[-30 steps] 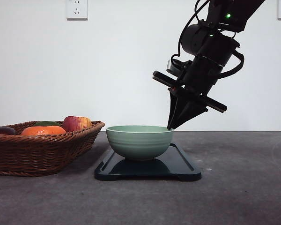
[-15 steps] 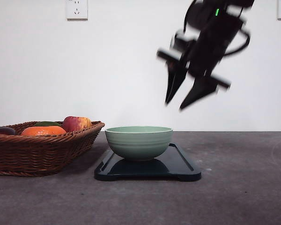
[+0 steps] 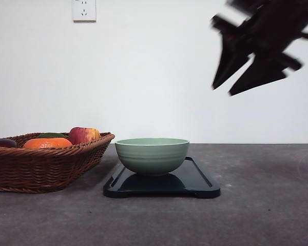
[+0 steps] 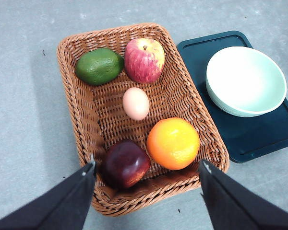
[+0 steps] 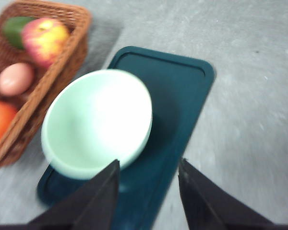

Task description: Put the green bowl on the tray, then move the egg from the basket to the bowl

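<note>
Tabletop (image 3: 256,205) up front is bare grey, and sitting on it is the tray (image 3: 200,180) with the green bowl (image 3: 152,155) now parked on its left half, upright and empty, so step one looks done to me. Just left of that is the basket (image 3: 46,166), and from the left wrist view the egg (image 4: 136,103) is lying in the middle of it between the red apple (image 4: 144,60) and the orange (image 4: 173,143). The left tool (image 4: 146,179) hangs over the basket's near end with its jaws spread wide, holding nothing. Off to the right and up high, the right tool (image 3: 222,90) is blurred, jaws apart and empty. A second ago it was pinched on the bowl's right rim; since then it let go and swung up and away to the right, bowl didn't budge. Egg pickup is next I'd guess.
</note>
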`<move>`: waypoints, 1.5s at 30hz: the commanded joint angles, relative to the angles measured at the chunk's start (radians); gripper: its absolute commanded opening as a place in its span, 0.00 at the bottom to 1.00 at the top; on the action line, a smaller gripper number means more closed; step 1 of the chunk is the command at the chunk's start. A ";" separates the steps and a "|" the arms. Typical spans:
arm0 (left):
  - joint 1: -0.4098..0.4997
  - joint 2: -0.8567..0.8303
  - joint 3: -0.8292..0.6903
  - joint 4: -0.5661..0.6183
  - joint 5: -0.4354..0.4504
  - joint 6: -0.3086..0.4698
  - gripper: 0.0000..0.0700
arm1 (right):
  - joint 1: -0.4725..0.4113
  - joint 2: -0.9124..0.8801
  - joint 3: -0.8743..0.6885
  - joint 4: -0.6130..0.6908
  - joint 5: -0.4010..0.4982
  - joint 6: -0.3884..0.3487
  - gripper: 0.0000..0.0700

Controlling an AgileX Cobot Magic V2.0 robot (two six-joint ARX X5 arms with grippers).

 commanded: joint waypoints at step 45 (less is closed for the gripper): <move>-0.155 0.876 0.425 0.067 -0.170 -0.102 0.73 | 0.006 -0.478 -0.199 -0.196 0.078 -0.028 0.34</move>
